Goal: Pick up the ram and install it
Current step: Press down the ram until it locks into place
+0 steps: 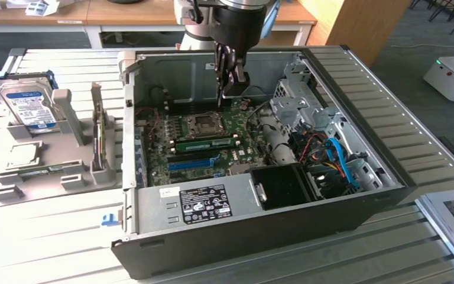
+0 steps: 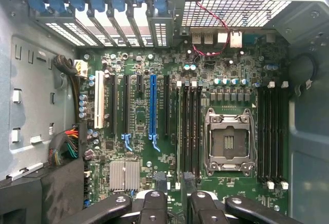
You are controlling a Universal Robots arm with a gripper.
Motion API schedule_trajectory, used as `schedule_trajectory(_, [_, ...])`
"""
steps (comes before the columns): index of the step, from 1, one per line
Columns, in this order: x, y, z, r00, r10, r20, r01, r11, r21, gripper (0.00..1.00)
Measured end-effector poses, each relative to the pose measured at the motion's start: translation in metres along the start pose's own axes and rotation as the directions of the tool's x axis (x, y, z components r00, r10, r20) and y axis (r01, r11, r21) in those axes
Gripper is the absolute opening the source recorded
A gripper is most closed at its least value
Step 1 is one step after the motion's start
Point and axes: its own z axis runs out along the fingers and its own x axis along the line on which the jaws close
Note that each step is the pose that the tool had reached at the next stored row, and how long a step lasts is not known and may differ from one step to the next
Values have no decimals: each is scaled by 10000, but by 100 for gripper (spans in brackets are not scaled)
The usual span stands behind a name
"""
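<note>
Ram (image 1: 205, 144): centre of the exterior view, a green stick along the memory slots on the motherboard (image 1: 164, 155), apparently seated in one.
Ram's neighbours: the CPU socket (image 1: 205, 123) is just above it in the frame and the blue slot (image 1: 189, 164) just below.
Jaws: open and gripping nothing. They hang over the board at upper centre of the exterior view, above the socket and clear of the ram.
Fingers (image 2: 159, 185): in the wrist view both dark tips stand apart, with the lower end of the ram's slot between them.
Arm (image 1: 235, 18): comes down from the top edge into the case.
Case (image 1: 385, 148): lies open on its side across the middle of the frame.
Holder (image 1: 61, 171): grey, at the left, carrying the hard drive (image 1: 26, 106) and an upright card (image 1: 97, 139).
Tabletop (image 1: 54, 236): pale and slatted, under the case and the holder.
</note>
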Motion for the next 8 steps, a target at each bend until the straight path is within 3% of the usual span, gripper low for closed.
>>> schedule_trajectory(2, [0,0,0,10000,1,0,-1,10000,-1,24])
schedule_trajectory(5, [0,0,0,10000,0,0,0,10000,0,11])
schedule_trajectory(8, [0,0,0,10000,0,-1,0,10000,0,10])
